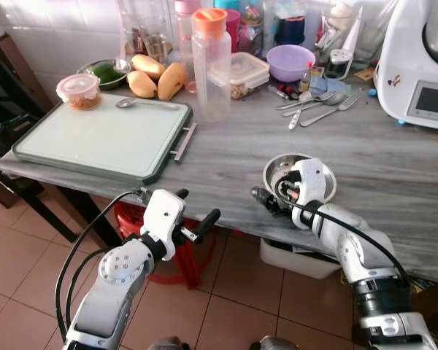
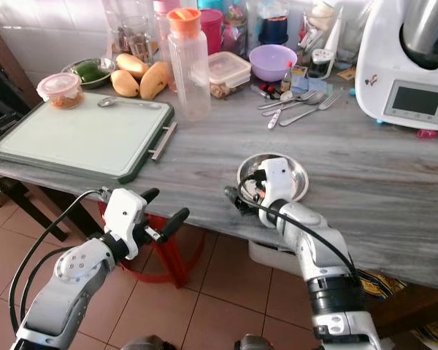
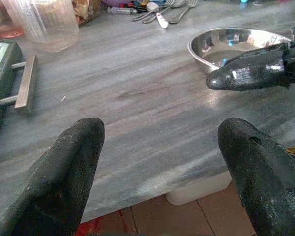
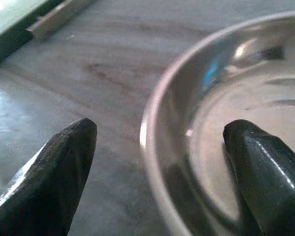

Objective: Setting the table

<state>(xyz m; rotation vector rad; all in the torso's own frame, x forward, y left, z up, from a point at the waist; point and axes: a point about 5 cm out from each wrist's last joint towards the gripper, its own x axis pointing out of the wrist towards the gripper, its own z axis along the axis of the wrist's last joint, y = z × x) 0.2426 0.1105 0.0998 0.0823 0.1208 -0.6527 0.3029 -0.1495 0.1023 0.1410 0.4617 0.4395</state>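
My right gripper (image 4: 157, 162) is at the steel bowl (image 1: 323, 175), which sits on the grey counter (image 1: 226, 157) near its front edge. My 2 fingers straddle the bowl's near rim: 1 finger (image 4: 258, 167) is inside the bowl, the other (image 4: 54, 172) is outside over the counter top. The fingers are spread apart, and I cannot tell whether either is touching the metal.

My left gripper (image 1: 197, 219) hangs in front of the counter edge, to the left of the bowl and well apart from it, over the tiled floor (image 1: 14, 292). Its fingers (image 3: 64, 172) are spread wide and hold nothing.

Left of the bowl, further along the counter, lies a pale green cutting board (image 1: 102, 138) with a metal handle (image 1: 184, 141) on the side that faces the bowl. A spoon (image 1: 131, 103) rests on the board's far edge, and a small lidded tub (image 1: 79, 90) stands on its far left corner. Behind the bowl, towards the wall, a clear bottle with an orange cap (image 1: 211, 65) stands just beside the board. A cluster of cutlery (image 1: 317, 103) lies straight behind the bowl, with a purple bowl (image 1: 290, 62) beyond it. A white kitchen machine (image 1: 420, 65) stands behind the bowl to the right. 3 mangoes (image 1: 155, 76) lie beyond the board.
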